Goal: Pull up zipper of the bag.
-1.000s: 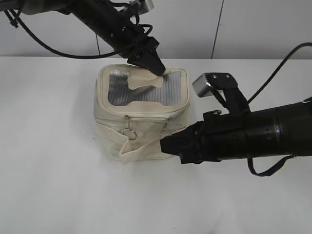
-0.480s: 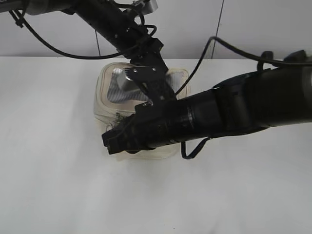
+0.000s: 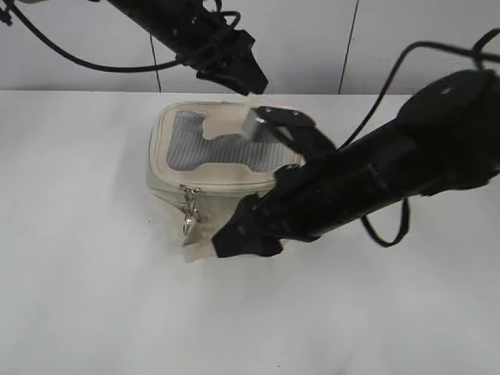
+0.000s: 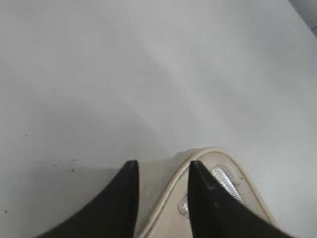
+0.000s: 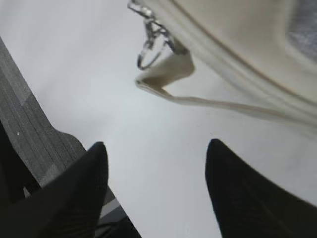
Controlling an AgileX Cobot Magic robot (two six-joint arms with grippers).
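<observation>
The cream bag (image 3: 168, 183) stands mid-table, with its grey mesh lid (image 3: 187, 148) facing up. The zipper's silver pull and ring (image 3: 188, 217) hang at the front left corner; they also show in the right wrist view (image 5: 151, 42), above the strap band's loose end (image 5: 168, 74). My left gripper (image 3: 248, 82) hovers over the bag's back edge, slightly open; in the left wrist view (image 4: 162, 166) its fingers straddle the bag's rim corner (image 4: 218, 154) below. My right gripper (image 3: 238, 238) is open and empty, low in front of the bag, right of the pull (image 5: 156, 148).
The white table (image 3: 94, 297) stretches on all sides of the bag. A pale wall with a dark vertical seam (image 3: 349, 47) rises behind. The right arm's black body (image 3: 375, 180) lies across the bag's right side.
The left gripper has lifted off the lid tab. The right arm swept left across the bag's front, then drew back right. The zipper pull now hangs further left, at the corner.
</observation>
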